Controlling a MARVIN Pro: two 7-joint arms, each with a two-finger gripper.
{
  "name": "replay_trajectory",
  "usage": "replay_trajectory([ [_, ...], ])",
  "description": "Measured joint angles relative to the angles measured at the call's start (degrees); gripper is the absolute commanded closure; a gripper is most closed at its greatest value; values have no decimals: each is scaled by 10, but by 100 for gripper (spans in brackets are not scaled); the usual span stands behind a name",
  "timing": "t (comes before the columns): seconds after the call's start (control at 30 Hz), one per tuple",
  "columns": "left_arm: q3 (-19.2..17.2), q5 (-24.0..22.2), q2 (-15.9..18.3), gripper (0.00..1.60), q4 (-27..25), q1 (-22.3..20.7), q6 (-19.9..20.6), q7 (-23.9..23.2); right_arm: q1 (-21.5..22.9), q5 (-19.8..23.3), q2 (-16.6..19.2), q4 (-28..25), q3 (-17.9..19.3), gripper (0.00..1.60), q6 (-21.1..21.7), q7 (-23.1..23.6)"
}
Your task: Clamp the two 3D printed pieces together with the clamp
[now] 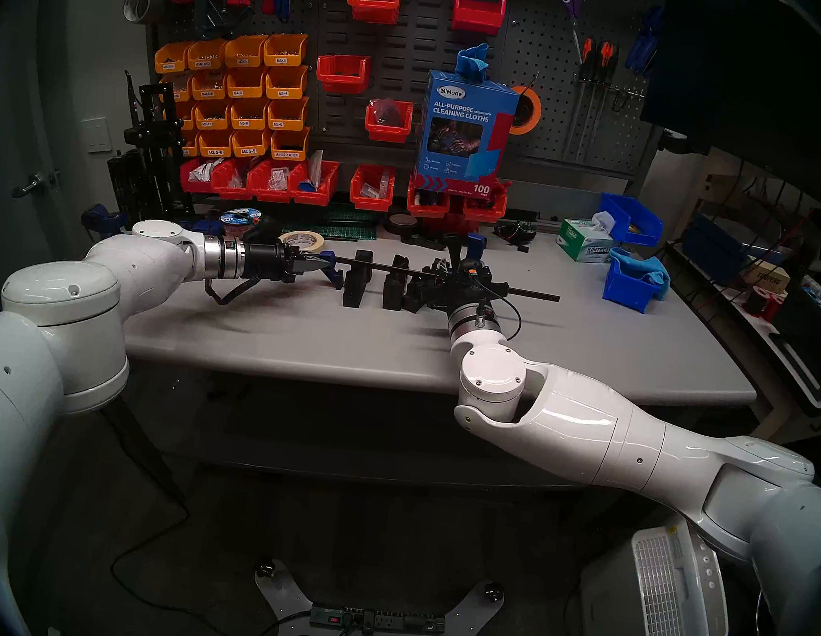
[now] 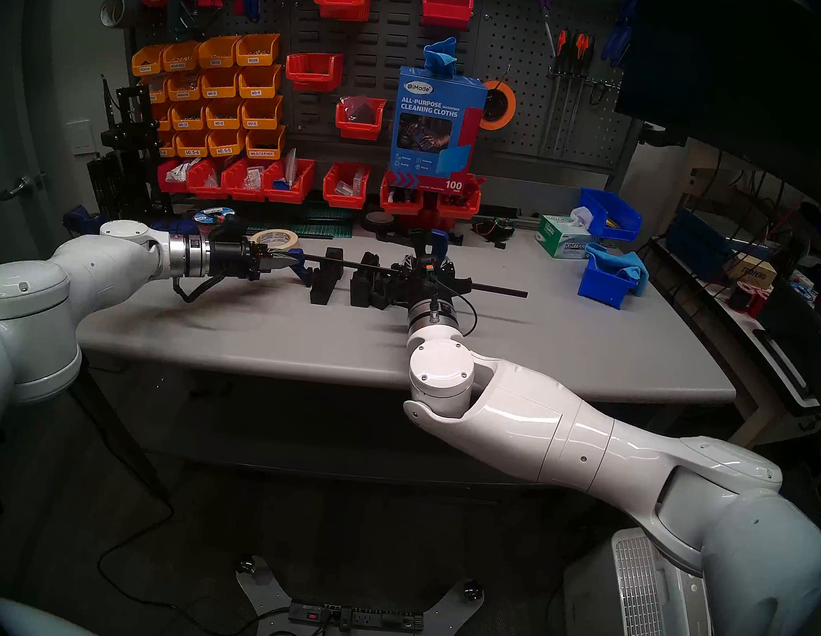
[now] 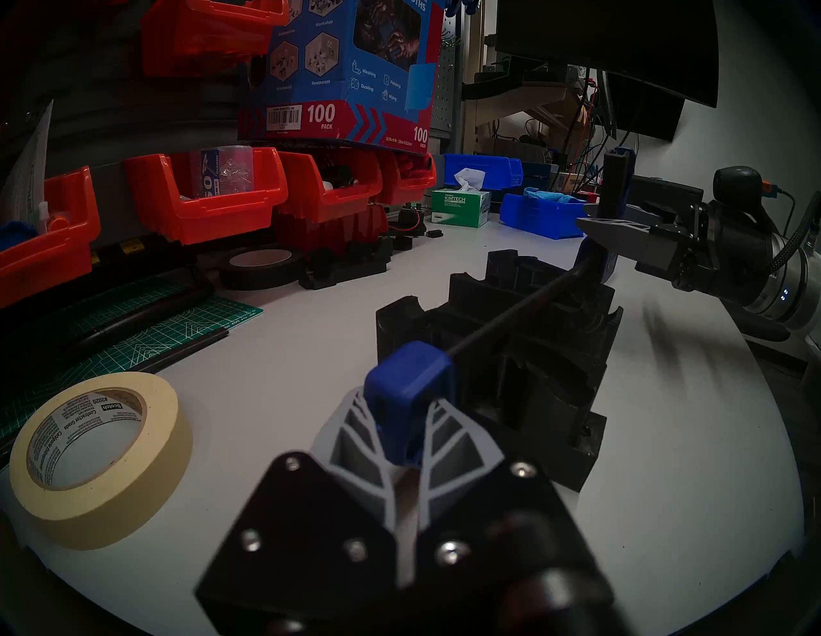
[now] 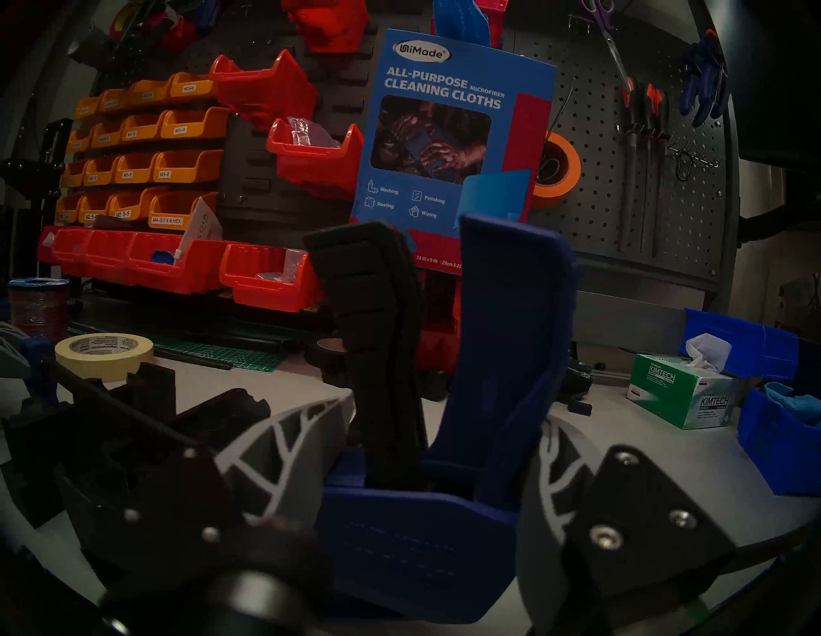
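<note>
Left gripper (image 1: pixel 315 264): pinched on the clamp's small blue end jaw (image 3: pixel 411 391).
Clamp (image 1: pixel 378 267): bar level, running left-right between both grippers, above the two pieces (image 1: pixel 356 285) (image 1: pixel 396 289).
Right gripper (image 4: pixel 437 448): seemingly closed around the upright blue handle (image 4: pixel 511 351).

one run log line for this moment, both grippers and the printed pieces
left gripper: shut on clamp end jaw | right gripper: around clamp handle | two 3D printed pieces: on table, apart, under bar
</note>
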Motion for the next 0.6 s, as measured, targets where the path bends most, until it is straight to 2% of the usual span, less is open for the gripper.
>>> replay_trajectory([
  [0.6,0,0,0,160,0,0,0,0,20,10,-24,6,-27,112,0,0],
])
